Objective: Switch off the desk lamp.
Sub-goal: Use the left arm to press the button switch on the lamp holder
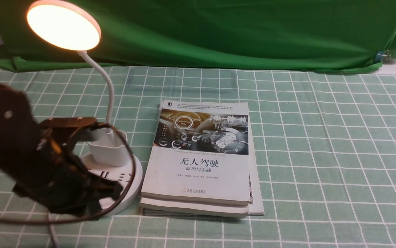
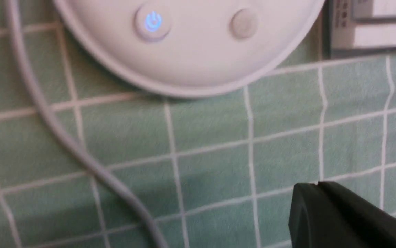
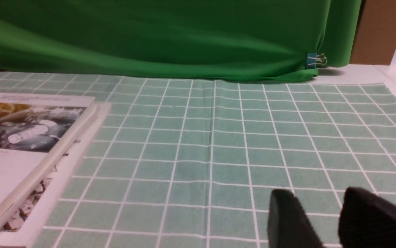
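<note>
The desk lamp is white and lit; its round disc head glows at the far left, on a thin bent neck above a small cup holder and a round base. In the left wrist view the base shows a blue-lit power button and a plain second button. My left gripper is shut and empty, over the cloth a short way off the base's front rim, touching no button. In the front view the left gripper hangs over the base's near-left part. My right gripper is open and empty, low over the cloth.
A stack of books lies right beside the base, also in the right wrist view. The lamp's grey cable runs across the checked green cloth by the base. A green backdrop hangs at the back.
</note>
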